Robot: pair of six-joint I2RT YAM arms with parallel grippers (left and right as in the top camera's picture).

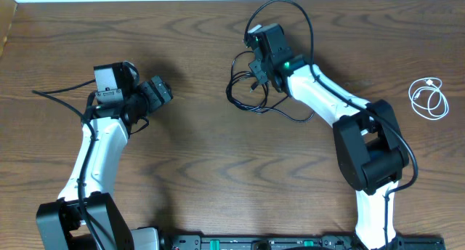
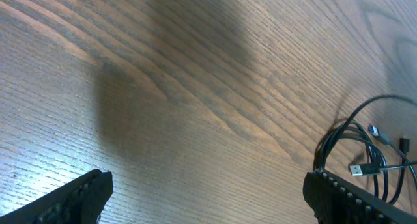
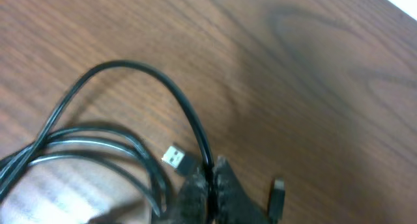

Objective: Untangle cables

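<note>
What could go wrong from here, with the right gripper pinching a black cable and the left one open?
1. The right gripper is shut on one strand of the black cables. With the loops bunched beside it, pulling may drag the whole bundle or tighten it.
2. The left gripper is open and holds nothing, so nothing anchors the tangle.
3. The thin strand could slip from the fingertips.

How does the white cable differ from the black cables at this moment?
The white cable lies in a small tidy coil; the black cables sprawl in loose overlapping loops. The white cable sits alone and untouched, while the right gripper pinches one strand of the black cables. Both are thin cords on the table.
</note>
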